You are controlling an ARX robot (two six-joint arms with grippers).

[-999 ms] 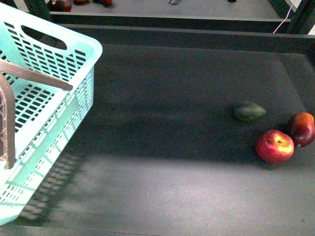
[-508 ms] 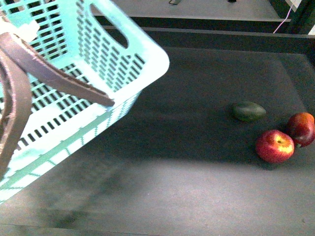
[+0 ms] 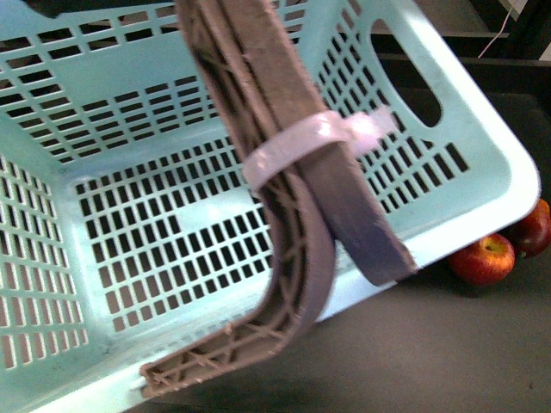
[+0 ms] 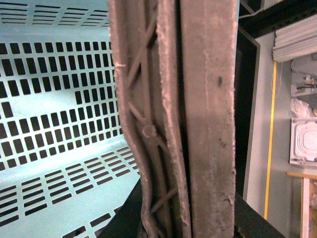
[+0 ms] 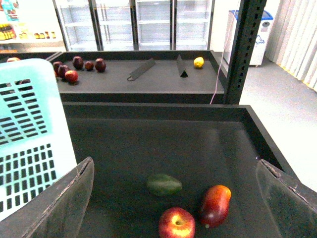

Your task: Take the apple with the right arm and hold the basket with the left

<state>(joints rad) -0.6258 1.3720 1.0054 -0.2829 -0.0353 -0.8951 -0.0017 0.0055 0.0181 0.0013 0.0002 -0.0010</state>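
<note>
- Right gripper (image 5: 174, 165): fingers spread wide apart with nothing between them, hanging above the table (image 5: 148, 144).
- Left gripper: clamped on the basket's handles. Its wrist camera was filled close-up by the handles (image 4: 198, 124), with the basket (image 4: 59, 99) interior beside them.
- Apple (image 3: 484, 258): lay on the table (image 3: 448, 361) at the front view's right edge, just beside the basket's near corner and partly hidden by its rim. In the right wrist view the apple (image 5: 177, 223) sat below and between the open fingers.
- Dark apple (image 5: 215, 199): lay just beside the apple, on its right and slightly further back, also at the front view's right edge (image 3: 535, 228).
- Green fruit (image 5: 163, 184): lay near both apples, behind them, apart from each.
- Basket (image 3: 155, 112): was tilted and filled most of the front view, its slotted inside facing the camera. In the right wrist view it (image 5: 29, 124) stood well to the left of the fruit.
- Handles (image 3: 284, 172): brown and ribbed, laid together and bound by a white zip tie (image 3: 301, 142).
- Writing: the goods on the far shelf (image 5: 7, 32) were too small to read.
</note>
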